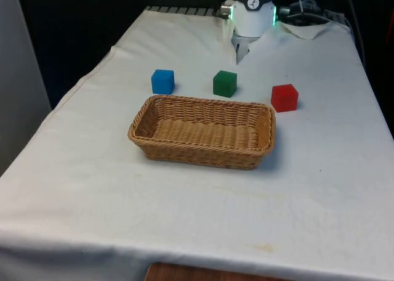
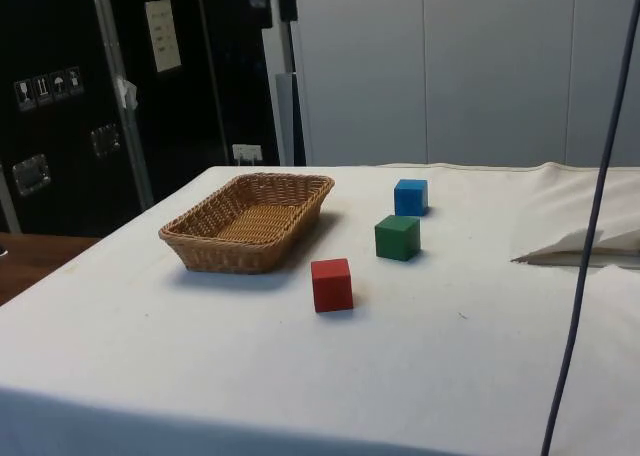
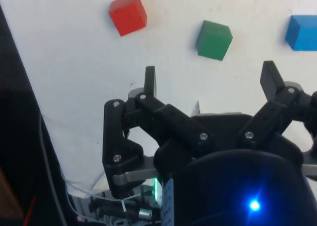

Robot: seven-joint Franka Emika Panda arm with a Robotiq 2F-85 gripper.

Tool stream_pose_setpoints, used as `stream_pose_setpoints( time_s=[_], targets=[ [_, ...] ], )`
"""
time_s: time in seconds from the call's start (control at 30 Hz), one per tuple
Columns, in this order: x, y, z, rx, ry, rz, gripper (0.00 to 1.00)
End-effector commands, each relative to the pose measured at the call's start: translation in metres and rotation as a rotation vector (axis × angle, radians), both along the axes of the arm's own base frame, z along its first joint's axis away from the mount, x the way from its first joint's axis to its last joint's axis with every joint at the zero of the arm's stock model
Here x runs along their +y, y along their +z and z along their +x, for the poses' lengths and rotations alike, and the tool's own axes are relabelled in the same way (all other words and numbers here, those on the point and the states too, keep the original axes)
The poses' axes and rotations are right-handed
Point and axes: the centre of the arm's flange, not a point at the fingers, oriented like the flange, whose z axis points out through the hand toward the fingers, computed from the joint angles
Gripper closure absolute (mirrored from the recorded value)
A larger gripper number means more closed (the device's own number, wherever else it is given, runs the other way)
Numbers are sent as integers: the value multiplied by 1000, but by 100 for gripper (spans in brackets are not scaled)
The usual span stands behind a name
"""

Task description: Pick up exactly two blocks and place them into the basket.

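A woven wicker basket (image 1: 143, 122) (image 2: 195, 229) lies in the middle of the white cloth with nothing in it. Behind it, towards the robot, stand three blocks in a row: a blue block (image 1: 162, 81) (image 2: 410, 197) (image 3: 302, 32), a green block (image 1: 225, 83) (image 2: 397, 237) (image 3: 214, 39) and a red block (image 1: 284, 97) (image 2: 331, 284) (image 3: 128, 13). My gripper (image 3: 209, 75) hangs high above the cloth near the basket's robot-side edge, open, its fingers (image 3: 150, 82) wide apart and nothing between them. All three blocks lie below it, slightly back towards the robot's base.
The cloth is bunched into a fold (image 1: 308, 29) (image 2: 585, 246) at the robot's end. A cable (image 2: 592, 216) hangs down at the side view's right. The table's front edge (image 1: 197, 265) shows a strip of wood below it.
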Motion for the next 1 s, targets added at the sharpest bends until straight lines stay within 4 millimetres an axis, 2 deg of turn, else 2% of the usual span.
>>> stream_pose_setpoints(
  time_s=[0.0, 0.97],
  targets=[
    [0, 0, -4, -8, 0, -6, 0],
    [-5, -25, -62, 29, 17, -20, 0]
  ],
)
